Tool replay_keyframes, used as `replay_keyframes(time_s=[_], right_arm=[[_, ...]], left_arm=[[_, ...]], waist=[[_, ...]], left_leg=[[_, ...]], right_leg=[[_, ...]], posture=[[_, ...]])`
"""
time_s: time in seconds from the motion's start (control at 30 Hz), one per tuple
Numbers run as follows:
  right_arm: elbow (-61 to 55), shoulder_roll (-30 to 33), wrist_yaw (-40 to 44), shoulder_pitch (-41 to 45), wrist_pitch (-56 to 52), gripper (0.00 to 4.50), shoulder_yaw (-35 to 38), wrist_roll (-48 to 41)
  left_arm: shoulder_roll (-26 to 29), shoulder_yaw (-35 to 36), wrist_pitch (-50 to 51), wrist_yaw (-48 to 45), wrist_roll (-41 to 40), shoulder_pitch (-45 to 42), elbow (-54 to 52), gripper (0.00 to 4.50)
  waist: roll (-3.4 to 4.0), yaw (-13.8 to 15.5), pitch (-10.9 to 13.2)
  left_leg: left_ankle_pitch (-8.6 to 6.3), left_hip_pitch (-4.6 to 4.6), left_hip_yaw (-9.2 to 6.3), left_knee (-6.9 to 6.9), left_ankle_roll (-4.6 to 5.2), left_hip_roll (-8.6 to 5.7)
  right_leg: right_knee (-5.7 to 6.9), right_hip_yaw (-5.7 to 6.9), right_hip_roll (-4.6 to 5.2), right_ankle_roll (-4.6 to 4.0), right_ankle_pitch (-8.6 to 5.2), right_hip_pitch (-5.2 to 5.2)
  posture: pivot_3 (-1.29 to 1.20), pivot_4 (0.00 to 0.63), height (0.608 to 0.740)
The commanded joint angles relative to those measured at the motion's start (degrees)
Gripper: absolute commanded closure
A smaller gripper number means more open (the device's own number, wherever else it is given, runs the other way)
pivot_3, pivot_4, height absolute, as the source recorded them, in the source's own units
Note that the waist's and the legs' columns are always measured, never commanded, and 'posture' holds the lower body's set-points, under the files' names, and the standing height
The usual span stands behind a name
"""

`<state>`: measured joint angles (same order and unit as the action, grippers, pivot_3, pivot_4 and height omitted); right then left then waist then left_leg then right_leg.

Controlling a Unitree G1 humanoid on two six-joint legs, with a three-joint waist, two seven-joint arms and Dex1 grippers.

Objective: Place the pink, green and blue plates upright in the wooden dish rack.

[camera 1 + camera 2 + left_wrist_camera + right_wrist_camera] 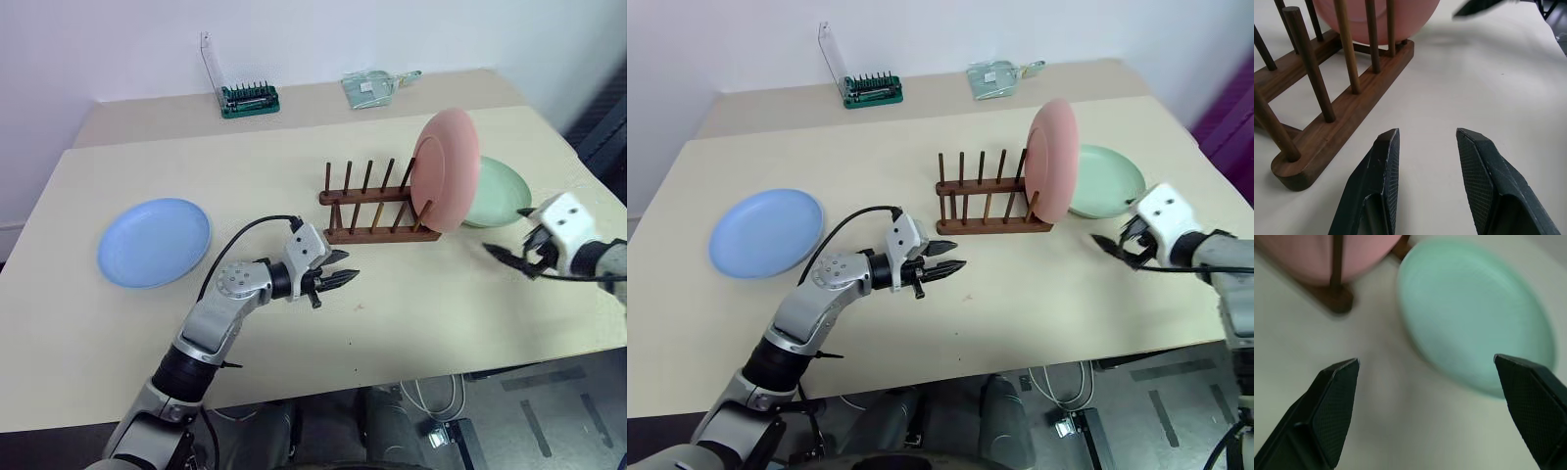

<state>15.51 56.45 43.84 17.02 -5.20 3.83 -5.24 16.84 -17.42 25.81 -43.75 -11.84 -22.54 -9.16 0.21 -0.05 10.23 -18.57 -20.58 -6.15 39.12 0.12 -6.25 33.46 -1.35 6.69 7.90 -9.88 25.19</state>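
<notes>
The pink plate [446, 168] stands upright in the right end slot of the wooden dish rack [377, 230] at the table's middle. Just right of the rack, the green plate [502, 192] lies flat on the table. The blue plate [155, 242] lies flat at the left. My left gripper [343, 279] hovers in front of the rack's left end, open and empty, pointing right. To the right, my right gripper [509, 257] is open wide and empty. It hangs just in front of the green plate [1474, 318], pointing toward it.
A green bit set with a clear lid [248, 98] and a clear packet [372, 86] sit on the back table. The front table edge [392, 377] runs much nearer to me than both grippers. Cables lie on the floor beneath.
</notes>
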Motion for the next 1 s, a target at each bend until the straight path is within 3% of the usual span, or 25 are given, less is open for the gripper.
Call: replay_keyframes(time_s=[0.03,0.07,0.17,0.4,0.6,0.8,0.93,1.0], right_arm=[[9.8,-2.2,-4.8,7.3,10.2,0.0,-5.7,9.9],[13.2,-3.1,-5.9,9.5,12.5,0.0,-7.1,11.8],[24.7,-5.7,-10.6,16.0,18.5,0.83,-11.2,17.7],[35.4,-6.8,-15.2,21.3,25.6,4.44,-12.8,21.4],[27.1,-0.8,-22.5,16.6,25.4,4.44,-8.7,22.8],[4.4,4.5,-21.9,10.1,14.4,4.44,6.6,14.8],[-13.3,1.5,-15.0,12.7,3.4,4.44,13.7,-0.6],[-23.4,-0.7,-11.1,15.7,-6.2,4.44,15.0,-15.0]], left_arm=[[-0.1,0.0,-0.5,-0.1,-0.3,-0.5,-1.7,2.62],[0.0,0.0,-0.5,-0.1,-0.3,-0.4,-1.9,2.62],[0.2,0.1,-0.5,0.0,-0.2,-0.2,-2.0,2.62],[0.7,0.6,-0.1,0.8,-0.2,0.3,-3.1,2.62],[1.2,0.7,0.2,1.3,-0.3,1.3,-4.1,2.62],[1.5,0.8,0.4,1.4,-0.6,1.3,-4.3,2.62],[1.5,0.7,0.1,1.0,-0.7,1.0,-3.7,2.62],[1.5,1.0,0.3,0.8,-1.1,1.0,-3.6,2.62]], waist=[[0.0,-0.2,0.0],[-0.01,-0.4,0.0],[-0.03,-0.5,0.0],[-0.04,-0.4,0.0],[-0.01,-0.4,0.0],[0.2,-0.7,0.0],[0.21,-0.7,0.0],[0.17,-0.5,0.0]], left_leg=[[0.0,0.03,0.0,-0.01,0.0,0.0],[0.0,0.05,0.0,-0.03,0.0,0.0],[0.01,0.04,-0.02,-0.07,-0.01,0.0],[0.0,0.09,-0.06,-0.06,-0.01,-0.01],[0.0,0.06,-0.08,-0.1,-0.01,-0.02],[0.0,0.06,-0.05,-0.13,-0.01,0.0],[0.0,0.12,-0.03,-0.16,-0.01,0.09],[-0.01,0.11,-0.04,-0.13,0.01,0.09]], right_leg=[[-0.01,0.0,0.0,0.0,0.0,-0.03],[-0.01,-0.01,0.0,-0.01,-0.01,-0.04],[-0.04,-0.01,0.0,-0.01,0.0,-0.04],[-0.1,-0.01,0.0,-0.02,0.0,-0.12],[-0.12,-0.01,-0.01,-0.02,0.0,-0.09],[-0.11,-0.05,-0.04,-0.01,0.0,-0.06],[-0.09,-0.08,-0.13,-0.02,0.0,-0.08],[-0.11,-0.08,-0.12,-0.01,0.0,-0.12]], posture=[[0.0,0.15,0.74],[0.0,0.15,0.74],[0.0,0.15,0.74],[0.0,0.15,0.74],[0.0,0.15,0.74],[0.0,0.15,0.74],[0.0,0.15,0.74],[0.0,0.15,0.74]])
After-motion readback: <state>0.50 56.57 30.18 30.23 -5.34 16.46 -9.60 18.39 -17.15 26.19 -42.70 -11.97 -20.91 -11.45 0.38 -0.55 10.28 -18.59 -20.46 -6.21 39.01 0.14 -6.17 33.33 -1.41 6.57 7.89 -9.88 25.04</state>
